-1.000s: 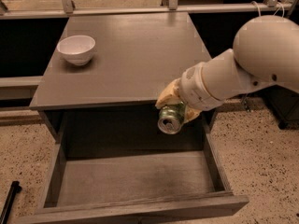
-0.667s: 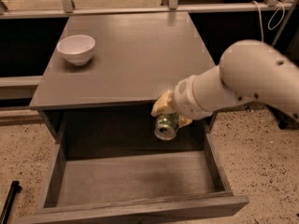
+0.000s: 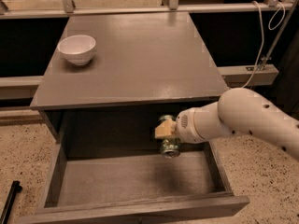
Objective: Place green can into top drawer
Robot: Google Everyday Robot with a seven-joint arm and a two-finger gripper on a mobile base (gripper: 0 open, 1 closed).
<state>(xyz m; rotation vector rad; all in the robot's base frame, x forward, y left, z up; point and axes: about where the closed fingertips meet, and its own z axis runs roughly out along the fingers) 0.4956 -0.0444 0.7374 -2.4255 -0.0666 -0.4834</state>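
One top drawer (image 3: 55, 172) is seen pulled open at the front. Over its rear floor, right of middle, one green can (image 3: 170, 148) is clamped between the fingers of the single gripper (image 3: 167, 133), which is reached in from the right. Farther back, one white bowl (image 3: 77, 49) is set on the cabinet top (image 3: 145, 64), at its left.

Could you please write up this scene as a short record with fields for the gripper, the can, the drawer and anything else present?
gripper: over the open drawer, towards its back right, shut on the green can
green can: hanging from the gripper, apparently above the drawer floor, not yet released
top drawer: pulled open
white bowl: upright on the cabinet top, back left
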